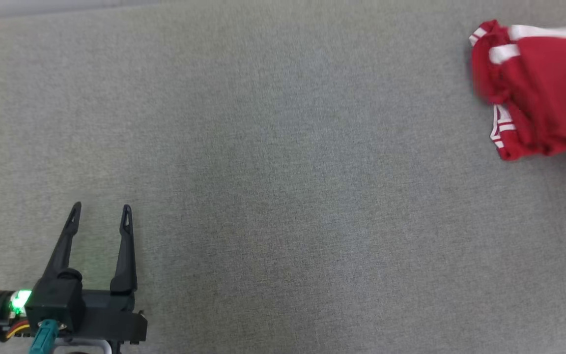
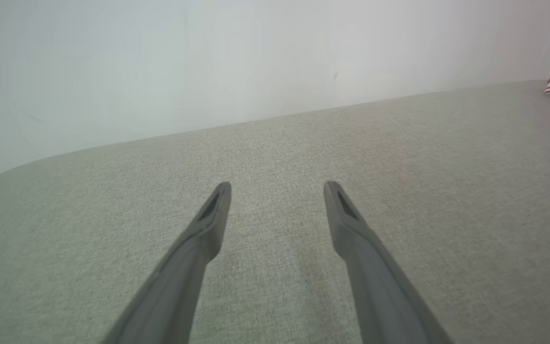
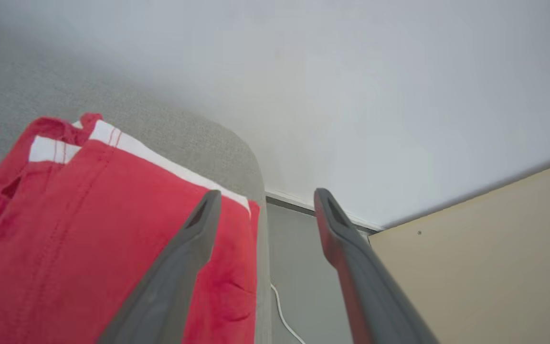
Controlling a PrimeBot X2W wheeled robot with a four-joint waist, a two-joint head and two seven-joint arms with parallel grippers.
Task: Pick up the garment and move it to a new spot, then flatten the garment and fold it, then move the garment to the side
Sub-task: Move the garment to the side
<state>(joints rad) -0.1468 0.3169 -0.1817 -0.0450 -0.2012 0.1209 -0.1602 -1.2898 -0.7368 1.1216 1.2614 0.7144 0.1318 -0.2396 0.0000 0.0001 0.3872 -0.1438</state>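
Both are hanging open, gripping nothing: left tool (image 1: 101, 206) and right tool (image 3: 268, 192) | garment (image 1: 548, 93) lying folded at counter (image 1: 263, 172) edge, just under right tool, well off to left tool's right | looks like move-aside step wrapping up | next: lifting clear without snagging, I'd guess

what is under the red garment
The red garment lies folded on the grey cloth-covered table, close to its edge. The patch of table beneath it, and its inner folds, are covered.
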